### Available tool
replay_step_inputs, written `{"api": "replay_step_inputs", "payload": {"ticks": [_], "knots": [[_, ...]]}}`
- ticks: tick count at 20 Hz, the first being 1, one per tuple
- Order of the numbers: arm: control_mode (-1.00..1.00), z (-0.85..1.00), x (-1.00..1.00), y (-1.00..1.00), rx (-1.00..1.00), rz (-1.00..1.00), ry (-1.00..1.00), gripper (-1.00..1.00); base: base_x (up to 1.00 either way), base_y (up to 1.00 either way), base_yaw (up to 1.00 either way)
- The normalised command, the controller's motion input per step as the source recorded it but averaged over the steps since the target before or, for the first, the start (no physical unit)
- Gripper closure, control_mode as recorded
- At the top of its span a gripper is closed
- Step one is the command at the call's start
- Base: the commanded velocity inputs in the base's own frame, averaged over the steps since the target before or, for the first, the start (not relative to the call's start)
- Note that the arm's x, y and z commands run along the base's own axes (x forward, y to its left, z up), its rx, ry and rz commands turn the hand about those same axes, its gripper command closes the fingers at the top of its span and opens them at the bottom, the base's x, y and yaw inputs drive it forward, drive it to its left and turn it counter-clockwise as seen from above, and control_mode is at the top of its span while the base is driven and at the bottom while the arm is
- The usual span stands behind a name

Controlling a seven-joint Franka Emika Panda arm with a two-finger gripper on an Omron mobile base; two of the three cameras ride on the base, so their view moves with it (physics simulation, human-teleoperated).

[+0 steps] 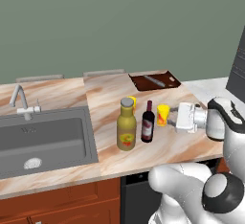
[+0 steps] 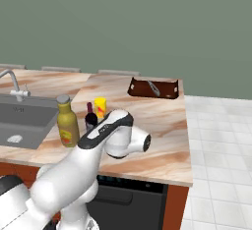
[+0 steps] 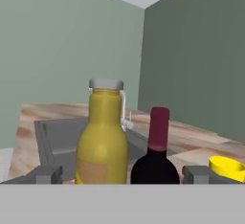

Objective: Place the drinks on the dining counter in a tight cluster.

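The olive-yellow bottle (image 1: 126,125) is standing upright on the dining counter (image 1: 107,98), just right of the sink (image 1: 43,139), with the wine bottle (image 1: 148,122) standing close beside it on the side away from the sink. A yellow cup (image 1: 163,114) is sitting just beyond the wine bottle, farther again from the sink. The gripper (image 1: 167,117) is hovering level by that cup, pointing toward the sink, its fingers (image 3: 48,174) spread fully wide and grasping nothing. A brown tray (image 1: 155,81) is lying at the counter's far edge.
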Motion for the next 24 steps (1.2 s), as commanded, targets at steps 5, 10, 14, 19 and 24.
{"api": "replay_step_inputs", "payload": {"ticks": [5, 10, 14, 19, 24], "knots": [[-1.00, 0.08, -0.52, -0.02, 0.00, -0.01, 0.03, -1.00, 0.00, 0.00, 0.00], [-1.00, 0.05, -0.48, -0.03, 0.00, 0.00, 0.05, -1.00, 0.00, 0.00, 0.00], [-1.00, 0.09, -0.40, 0.02, 0.00, 0.00, 0.04, -1.00, 0.00, 0.00, 0.00], [-1.00, 0.11, -0.37, 0.00, 0.00, 0.00, 0.00, -1.00, 0.00, 0.00, 0.00], [-1.00, 0.00, -0.03, 0.00, 0.01, 0.00, 0.00, -1.00, 0.00, 0.00, 0.00]]}}
